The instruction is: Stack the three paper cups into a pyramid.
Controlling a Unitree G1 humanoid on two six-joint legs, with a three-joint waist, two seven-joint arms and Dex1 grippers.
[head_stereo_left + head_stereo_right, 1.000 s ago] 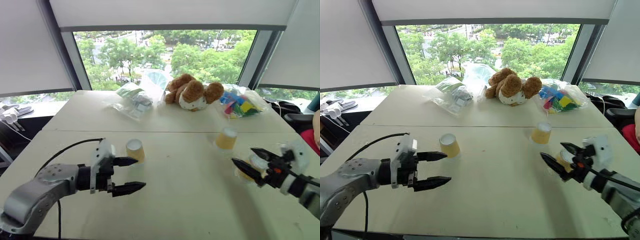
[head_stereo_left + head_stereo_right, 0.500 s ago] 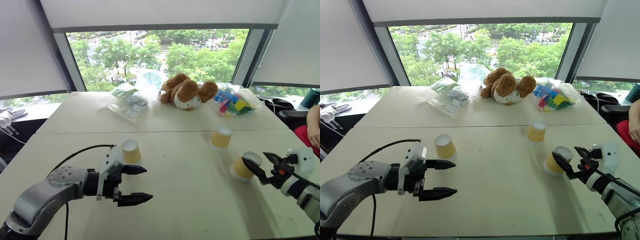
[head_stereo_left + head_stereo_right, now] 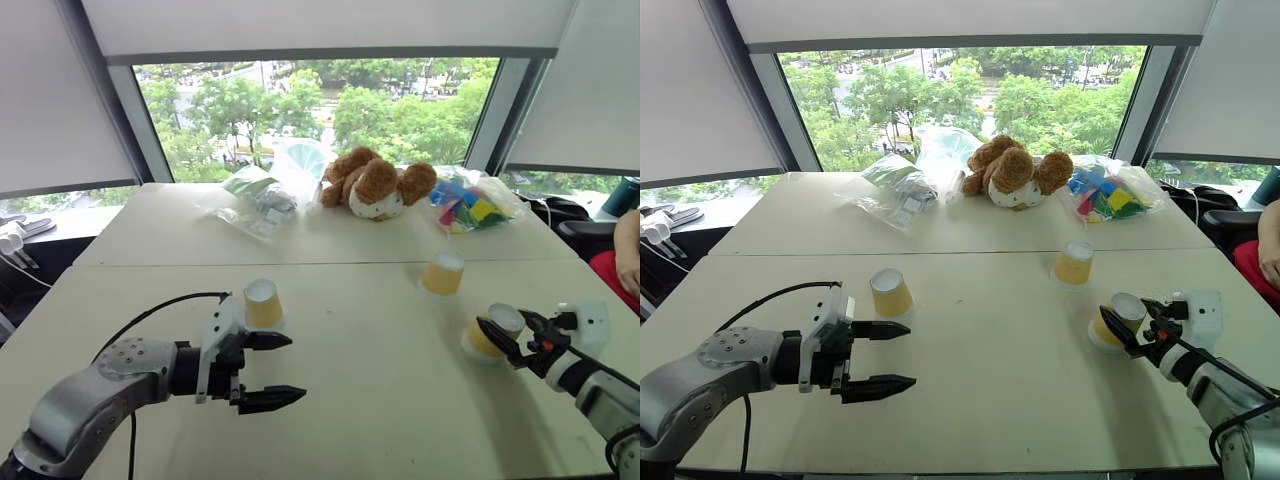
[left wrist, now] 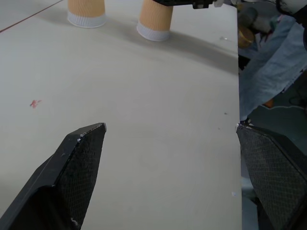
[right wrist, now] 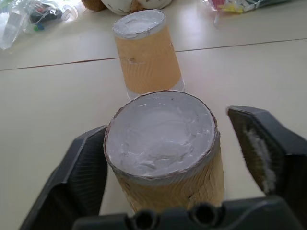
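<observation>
Presently, three paper cups stand upside down and apart on the pale table (image 3: 380, 400); no pyramid has been built. The left cup (image 3: 264, 303) stands on the near table just beyond the left gripper (image 3: 270, 370), whose two black fingers are spread wide with nothing between them, pointing toward the right above the tabletop. The middle cup (image 3: 442, 274) stands farther back and to the right, close to the seam between the two tables. The right cup (image 3: 490, 333) stands nearer, toward the right edge. The right gripper (image 3: 512, 335) has its fingers on either side of this cup: in the right wrist view one finger (image 5: 86, 172) lies against the cup wall, while the other finger (image 5: 268, 153) stands a little off it, so the jaws are partly drawn in but not clamped.

Along the far side of the table lie a clear plastic bag (image 3: 265, 195), a brown teddy bear (image 3: 378, 185) and a bag of coloured blocks (image 3: 470, 210). A person's arm (image 3: 628, 250) shows at the right edge.
</observation>
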